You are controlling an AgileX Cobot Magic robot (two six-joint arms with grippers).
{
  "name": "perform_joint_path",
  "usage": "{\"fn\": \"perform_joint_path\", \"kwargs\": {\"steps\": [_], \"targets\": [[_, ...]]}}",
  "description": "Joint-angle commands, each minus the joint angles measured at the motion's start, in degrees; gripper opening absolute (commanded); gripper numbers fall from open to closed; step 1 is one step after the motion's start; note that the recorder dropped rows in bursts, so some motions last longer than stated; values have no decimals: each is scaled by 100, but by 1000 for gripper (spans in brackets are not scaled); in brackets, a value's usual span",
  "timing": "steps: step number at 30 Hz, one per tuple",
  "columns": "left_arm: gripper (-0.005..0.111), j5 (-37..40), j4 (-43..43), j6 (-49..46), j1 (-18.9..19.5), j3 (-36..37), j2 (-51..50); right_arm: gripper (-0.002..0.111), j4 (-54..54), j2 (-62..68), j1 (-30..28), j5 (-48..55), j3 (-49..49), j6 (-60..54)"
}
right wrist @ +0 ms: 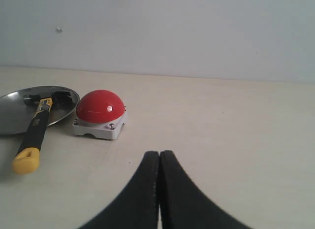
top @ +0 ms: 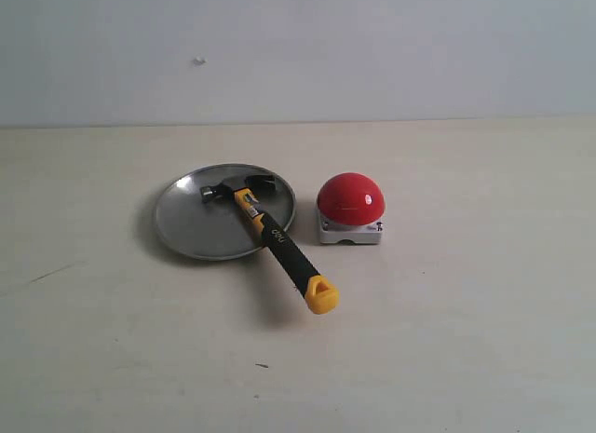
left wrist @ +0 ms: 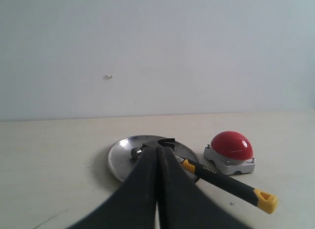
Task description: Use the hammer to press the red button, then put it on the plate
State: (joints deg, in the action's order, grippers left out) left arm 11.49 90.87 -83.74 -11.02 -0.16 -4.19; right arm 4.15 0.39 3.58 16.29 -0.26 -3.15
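The hammer [top: 275,239] lies with its dark head inside the silver plate [top: 191,223]; its black and yellow handle sticks out over the rim onto the table, towards the front. The red button [top: 350,199] on its grey base stands just right of the plate. No gripper shows in the exterior view. In the left wrist view my left gripper [left wrist: 157,150] is shut and empty, back from the plate [left wrist: 120,157] and hammer [left wrist: 221,179]. My right gripper [right wrist: 159,153] is shut and empty, well short of the red button [right wrist: 100,107] and the hammer [right wrist: 34,133].
A pale table [top: 466,340] runs back to a plain light wall [top: 372,42]. Small dark specks mark the tabletop near the front.
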Motion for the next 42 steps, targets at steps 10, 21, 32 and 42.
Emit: {"fn": "perform_joint_path", "kwargs": {"steps": [10,21,32,42], "targets": [[0,17,-22,-6,-44,16,37,0,-57,-39,-20,112,26,-19],[0,-178,-789,504,-44,16,45,0,-57,-39,-20,112,26,-3],[0,51,-9046,9044,-44,16,45,0,-57,-39,-20,112,26,-3],[0,652,-9824,9001,-44,16,45,0,-57,-39,-20,112,26,-3]]}}
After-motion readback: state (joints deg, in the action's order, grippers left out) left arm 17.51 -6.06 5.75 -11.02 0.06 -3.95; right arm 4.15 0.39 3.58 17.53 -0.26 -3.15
